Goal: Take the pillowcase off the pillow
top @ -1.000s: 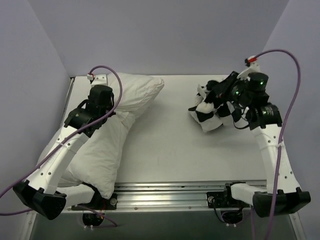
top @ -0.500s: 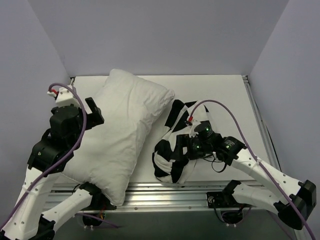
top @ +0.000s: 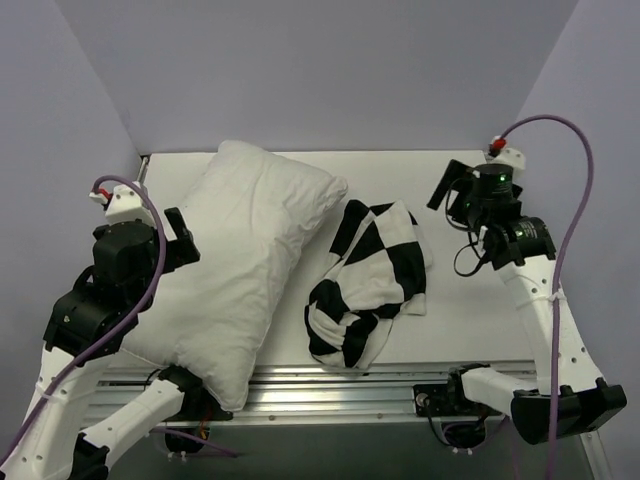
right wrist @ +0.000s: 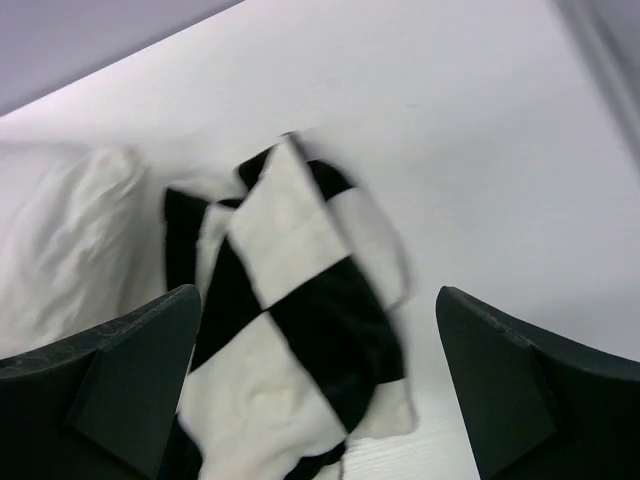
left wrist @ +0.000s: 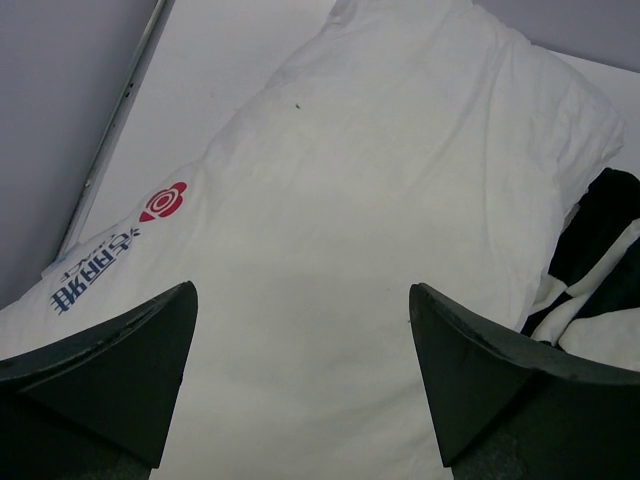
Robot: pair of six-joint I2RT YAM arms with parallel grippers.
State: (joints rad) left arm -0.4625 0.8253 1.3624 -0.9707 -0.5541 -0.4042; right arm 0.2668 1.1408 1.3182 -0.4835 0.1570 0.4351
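Right now my left jaws are hanging spread wide and gripping nothing, and through the left wrist camera I am seeing them hover above the pillow (left wrist: 350, 230), near its red emblem (left wrist: 163, 202) and blue lettering (left wrist: 88, 282). My right jaws are likewise gaping and holding nothing, raised over the far right of the desk (top: 470, 330) and looking down on the pillowcase (right wrist: 290, 300). The pillow (top: 250, 260) is lying bare and slantwise across the desk's left half, from the far middle toward the near left corner. The pillowcase (top: 370, 280) is lying fully off it, crumpled in a heap mid-desk just beside the pillow's right edge; I cannot tell whether they are touching.
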